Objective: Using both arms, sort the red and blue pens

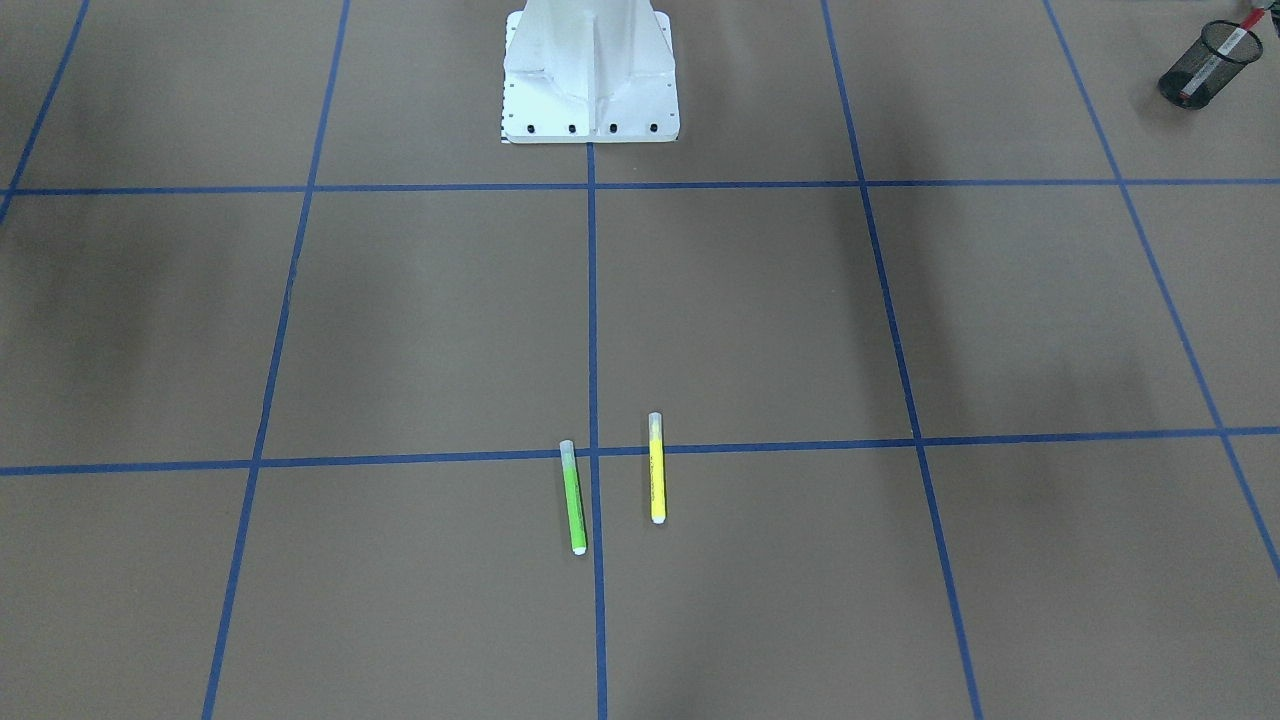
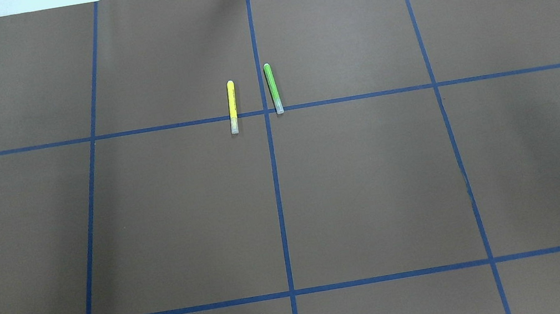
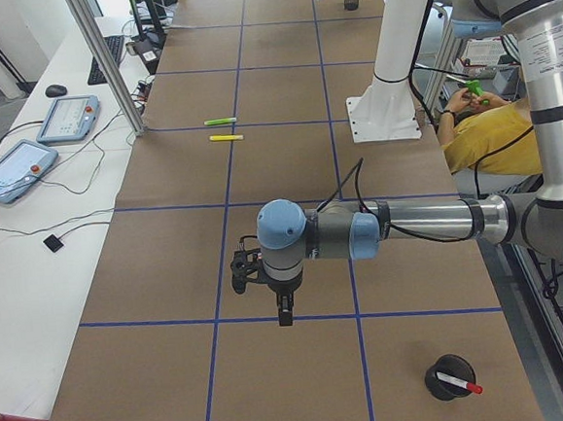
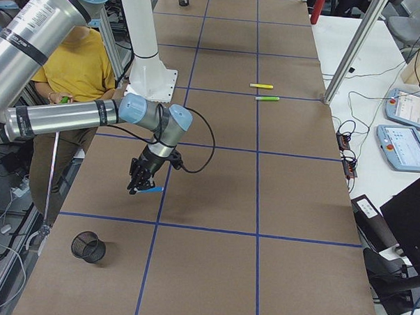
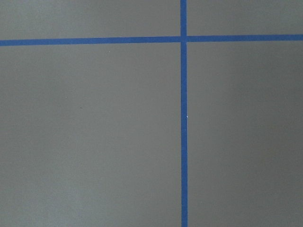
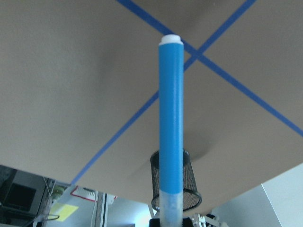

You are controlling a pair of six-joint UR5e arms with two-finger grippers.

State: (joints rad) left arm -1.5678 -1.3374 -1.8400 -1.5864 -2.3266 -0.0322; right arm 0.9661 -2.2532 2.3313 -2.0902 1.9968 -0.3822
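The blue pen [image 6: 171, 118] hangs in the air with my right gripper [image 4: 135, 184] shut on its clear-capped end, its white end pointing across the wrist camera's view. Below and beyond it stands a black mesh cup [image 6: 190, 182], seen too in the exterior right view as the cup [image 4: 88, 247] near the table's corner. The red pen [image 3: 461, 383] leans inside another black mesh cup [image 3: 449, 377] at the left end, its red cap [image 1: 1246, 20] sticking out. My left gripper [image 3: 282, 306] hovers over bare table, away from that cup; whether it is open or shut I cannot tell.
A green marker [image 2: 273, 88] and a yellow marker [image 2: 232, 106] lie side by side near the table's far middle. The white robot base [image 1: 590, 75] stands at the near edge. A person in a yellow shirt [image 4: 82, 61] sits behind it. Tablets [image 3: 67, 117] lie on the side bench.
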